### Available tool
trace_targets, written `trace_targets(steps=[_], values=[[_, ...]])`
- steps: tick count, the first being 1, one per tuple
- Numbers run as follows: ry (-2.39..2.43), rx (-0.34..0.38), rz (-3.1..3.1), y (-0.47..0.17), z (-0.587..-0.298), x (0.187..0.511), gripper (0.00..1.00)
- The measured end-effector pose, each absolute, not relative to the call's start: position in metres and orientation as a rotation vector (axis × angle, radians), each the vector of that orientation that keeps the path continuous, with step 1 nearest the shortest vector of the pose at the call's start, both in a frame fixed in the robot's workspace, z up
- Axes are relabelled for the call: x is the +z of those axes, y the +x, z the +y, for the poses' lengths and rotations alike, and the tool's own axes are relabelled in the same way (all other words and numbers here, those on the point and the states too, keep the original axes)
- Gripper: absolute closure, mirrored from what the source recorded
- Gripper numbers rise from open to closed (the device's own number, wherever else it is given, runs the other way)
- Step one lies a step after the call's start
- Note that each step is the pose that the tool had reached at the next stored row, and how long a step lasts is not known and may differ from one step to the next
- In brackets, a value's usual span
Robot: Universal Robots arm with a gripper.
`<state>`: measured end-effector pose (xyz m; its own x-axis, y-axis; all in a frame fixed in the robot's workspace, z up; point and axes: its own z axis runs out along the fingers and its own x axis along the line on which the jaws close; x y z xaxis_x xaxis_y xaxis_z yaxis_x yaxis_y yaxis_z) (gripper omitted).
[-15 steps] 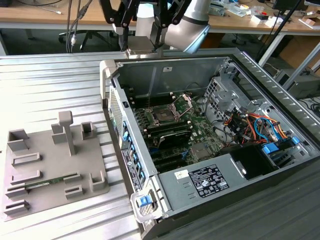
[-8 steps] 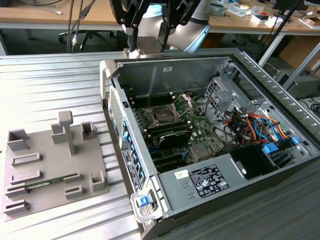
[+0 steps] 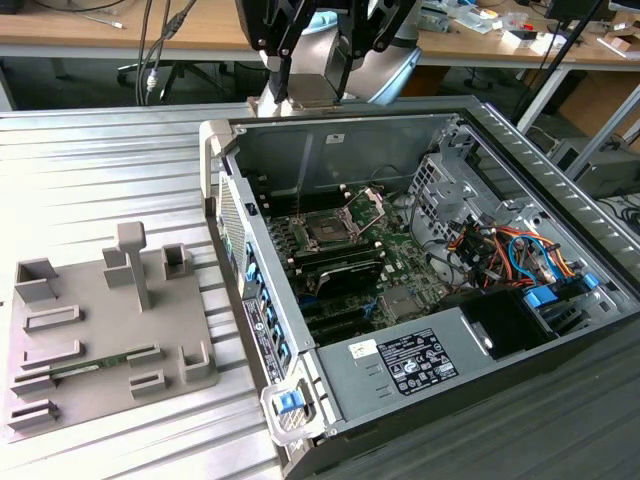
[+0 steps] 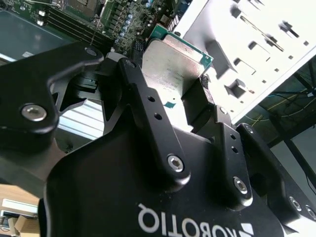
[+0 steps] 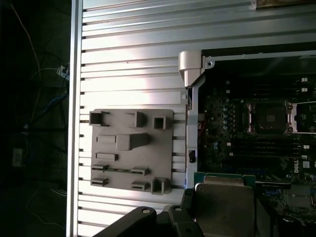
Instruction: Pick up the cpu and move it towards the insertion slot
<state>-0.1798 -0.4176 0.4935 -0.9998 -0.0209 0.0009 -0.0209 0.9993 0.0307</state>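
The black 2-finger gripper (image 4: 173,86) is clamped on the flat square silver-topped cpu (image 4: 173,64), held above the open computer case, with the dark metal-framed insertion slot (image 5: 270,117) beyond.

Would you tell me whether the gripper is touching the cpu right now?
Touching. In the second wrist view the gripper has its fingers closed against the cpu, holding it clear of the motherboard.

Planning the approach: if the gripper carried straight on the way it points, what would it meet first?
Probably the motherboard inside the open computer case, short of the insertion slot. The gripper holds the cpu ahead of its jaws; depth is unclear.
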Motion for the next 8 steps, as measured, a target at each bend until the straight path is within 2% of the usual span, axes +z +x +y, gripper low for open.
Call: trace_targets(steps=[8], values=[[0.033,-0.048,-3.14,-0.1729,-0.4176,0.493,0.45]])
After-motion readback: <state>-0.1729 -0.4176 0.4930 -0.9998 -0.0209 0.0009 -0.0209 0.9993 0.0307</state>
